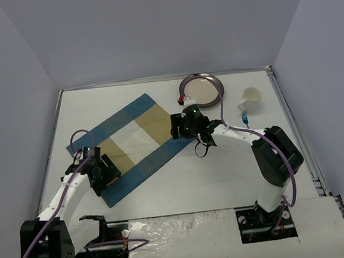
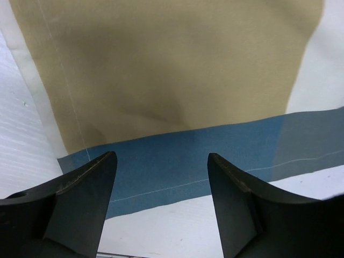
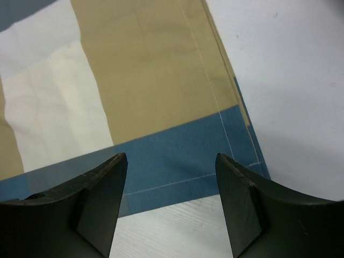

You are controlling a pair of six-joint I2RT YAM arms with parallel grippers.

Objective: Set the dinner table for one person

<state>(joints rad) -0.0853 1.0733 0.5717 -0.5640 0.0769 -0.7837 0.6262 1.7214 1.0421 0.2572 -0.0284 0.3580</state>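
The white dinner table point(image 1: 183, 183) carries a blue-and-tan striped placemat point(image 1: 133, 142) that lies diagonally left of centre. My left gripper point(image 1: 105, 172) is open and empty, low over the placemat's near-left blue edge. In the left wrist view the gripper point(image 2: 161, 156) frames the blue band of the placemat point(image 2: 177, 80), with bare table point(image 2: 161, 226) below. My right gripper point(image 1: 181, 128) is open and empty over the placemat's right corner. In the right wrist view the gripper point(image 3: 171, 157) frames the blue corner of the placemat point(image 3: 150, 80) beside bare table point(image 3: 290, 80).
A round plate point(image 1: 202, 89) with a metal rim sits at the back centre, with a small red item point(image 1: 182, 99) at its left edge. A white cup point(image 1: 251, 100) stands to its right, and a small blue item point(image 1: 244, 119) lies just in front of the cup. Walls close in three sides.
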